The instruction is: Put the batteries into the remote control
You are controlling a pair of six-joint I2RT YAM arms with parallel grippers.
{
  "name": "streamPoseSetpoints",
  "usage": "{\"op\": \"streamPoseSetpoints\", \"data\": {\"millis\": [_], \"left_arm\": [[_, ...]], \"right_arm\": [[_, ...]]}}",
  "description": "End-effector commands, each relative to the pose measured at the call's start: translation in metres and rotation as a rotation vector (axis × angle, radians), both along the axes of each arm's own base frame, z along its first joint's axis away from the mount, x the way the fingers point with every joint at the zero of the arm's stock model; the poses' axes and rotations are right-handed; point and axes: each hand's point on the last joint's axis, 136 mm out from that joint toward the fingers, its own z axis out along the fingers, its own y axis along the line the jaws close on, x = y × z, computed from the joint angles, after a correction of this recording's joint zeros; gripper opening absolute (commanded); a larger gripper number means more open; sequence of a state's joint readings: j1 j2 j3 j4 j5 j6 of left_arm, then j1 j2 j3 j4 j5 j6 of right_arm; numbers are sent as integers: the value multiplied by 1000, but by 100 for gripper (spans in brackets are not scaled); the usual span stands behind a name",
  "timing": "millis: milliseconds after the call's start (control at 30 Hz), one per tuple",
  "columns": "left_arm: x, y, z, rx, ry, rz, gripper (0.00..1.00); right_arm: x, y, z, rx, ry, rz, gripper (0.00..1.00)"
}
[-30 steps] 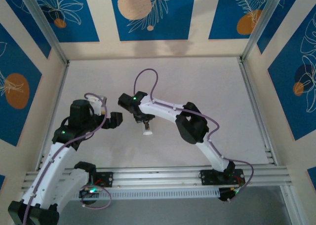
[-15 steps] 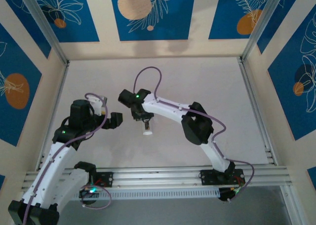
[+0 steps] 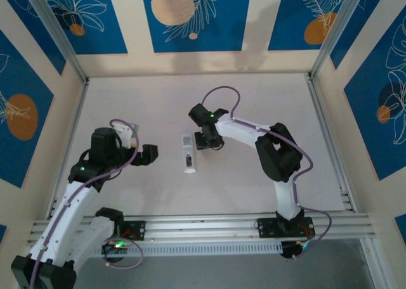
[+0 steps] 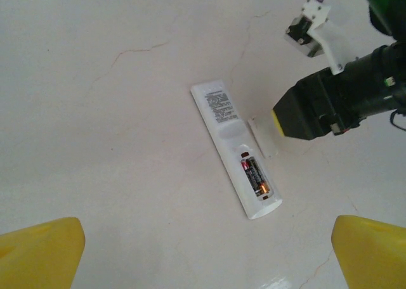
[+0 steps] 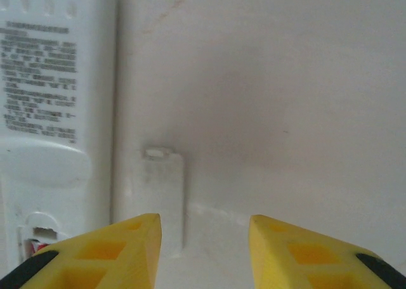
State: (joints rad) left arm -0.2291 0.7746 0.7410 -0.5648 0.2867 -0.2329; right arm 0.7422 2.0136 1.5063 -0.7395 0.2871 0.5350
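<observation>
The remote control [image 4: 223, 121] lies back-up on the table, a slim white bar with a printed label [image 3: 188, 153]. Its compartment near one end stands uncovered, and the batteries [image 4: 255, 175] lie in it side by side, dark with red and orange ends. A small white battery cover [image 5: 157, 197] lies flat on the table beside the remote [image 5: 54, 105]. My right gripper [image 5: 204, 232] hovers low over that cover, open, with nothing between its yellow fingers [image 5: 120, 251]. It also appears as a black block beside the remote [image 4: 298, 115]. My left gripper [image 4: 207, 238] is wide open and apart from the remote.
The white tabletop [image 3: 266, 105] has hairline cracks. Aluminium rails [image 3: 190, 225] run along the near edge and posts stand at the back corners. Patterned blue and cream walls enclose the table. Free room lies behind and to the left of the remote.
My right arm has swung to the right off the remote and its jaws have opened. The remote, covered by that gripper before, now lies in plain view. The left arm has not moved.
</observation>
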Motion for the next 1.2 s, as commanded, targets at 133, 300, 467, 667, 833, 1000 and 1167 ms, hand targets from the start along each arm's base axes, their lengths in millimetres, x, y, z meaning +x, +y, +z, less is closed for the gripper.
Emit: {"op": "streamPoseSetpoints", "data": {"millis": [133, 300, 467, 667, 833, 1000, 1167], "left_arm": [[-2, 2, -6, -1, 16, -6, 100], [-2, 2, -5, -2, 12, -6, 100], [-2, 1, -5, -5, 13, -10, 100], [-2, 1, -5, -5, 13, -10, 100], [-2, 1, -5, -5, 12, -9, 100], [-2, 1, -5, -5, 12, -9, 100], [-2, 2, -4, -5, 7, -9, 100]], "right_arm": [[8, 29, -6, -11, -39, 28, 42], [10, 21, -18, -119, -58, -3, 40], [10, 18, -18, -120, -68, -18, 38], [7, 17, -20, -105, -46, -23, 37], [4, 16, -30, -117, -26, -42, 37], [3, 13, -35, -147, -18, -54, 37], [0, 14, -41, -179, -11, -51, 38]]}}
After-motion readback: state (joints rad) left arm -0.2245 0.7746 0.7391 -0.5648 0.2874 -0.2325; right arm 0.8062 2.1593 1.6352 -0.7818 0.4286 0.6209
